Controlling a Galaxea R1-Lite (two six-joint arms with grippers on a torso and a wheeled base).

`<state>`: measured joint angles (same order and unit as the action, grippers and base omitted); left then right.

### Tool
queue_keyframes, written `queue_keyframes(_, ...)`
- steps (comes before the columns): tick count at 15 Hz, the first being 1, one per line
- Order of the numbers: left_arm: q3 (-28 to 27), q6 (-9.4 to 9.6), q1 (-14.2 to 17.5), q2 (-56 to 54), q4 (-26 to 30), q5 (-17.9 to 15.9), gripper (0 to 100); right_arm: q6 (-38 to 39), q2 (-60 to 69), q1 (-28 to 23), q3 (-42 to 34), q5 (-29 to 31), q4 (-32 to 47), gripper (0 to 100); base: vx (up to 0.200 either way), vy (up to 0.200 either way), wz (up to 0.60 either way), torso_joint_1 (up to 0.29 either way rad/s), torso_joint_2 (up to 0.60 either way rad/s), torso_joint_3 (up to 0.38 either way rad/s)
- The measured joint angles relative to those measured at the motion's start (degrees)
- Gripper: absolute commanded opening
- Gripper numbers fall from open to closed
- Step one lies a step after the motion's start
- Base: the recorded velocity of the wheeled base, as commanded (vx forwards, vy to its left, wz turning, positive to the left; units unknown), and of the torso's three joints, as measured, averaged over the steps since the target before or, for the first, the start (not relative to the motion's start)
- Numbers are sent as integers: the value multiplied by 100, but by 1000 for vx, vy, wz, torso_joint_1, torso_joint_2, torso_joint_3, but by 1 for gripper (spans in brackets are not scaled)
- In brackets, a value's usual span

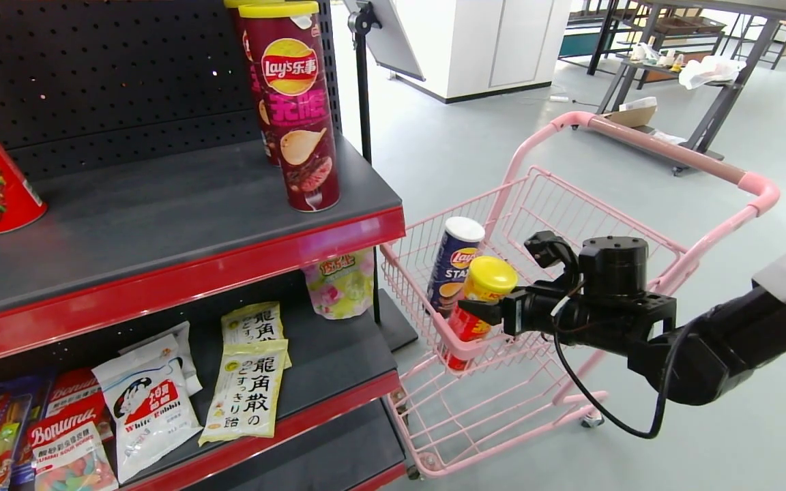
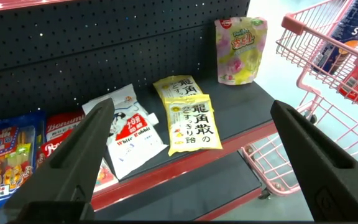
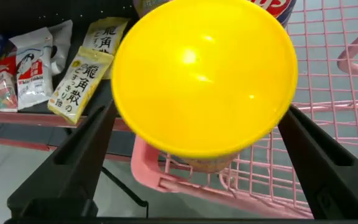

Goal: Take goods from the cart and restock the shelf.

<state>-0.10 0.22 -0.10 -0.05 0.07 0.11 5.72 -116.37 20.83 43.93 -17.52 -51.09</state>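
Your right hand (image 1: 480, 308), spread wide, straddles the yellow-lidded red chip can (image 1: 490, 276) that leans near-upright in the cart's (image 1: 645, 140) corner nearest the shelf (image 1: 161, 204), so you would close across its long axis, just under the lid.

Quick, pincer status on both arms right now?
Left pincer: open, holding nothing.
Right pincer: open, straddling the yellow-lidded can in the cart, not clamped on it yet.
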Motion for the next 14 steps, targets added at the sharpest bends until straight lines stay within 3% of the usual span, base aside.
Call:
queue_keyframes(5,0,5,0,0,2,-4,100,5,-494,24,366,96,-228,100,0,0,0,0,0,0)
queue_keyframes(6,0,2,0,0,2,-4,100,5,-595,17,405,118,-301,0,0,0,0,0,0,0)
queue_keyframes(14,0,5,0,0,2,-4,100,-71,-455,-17,388,138,-291,0,0,0,0,0,0,0)
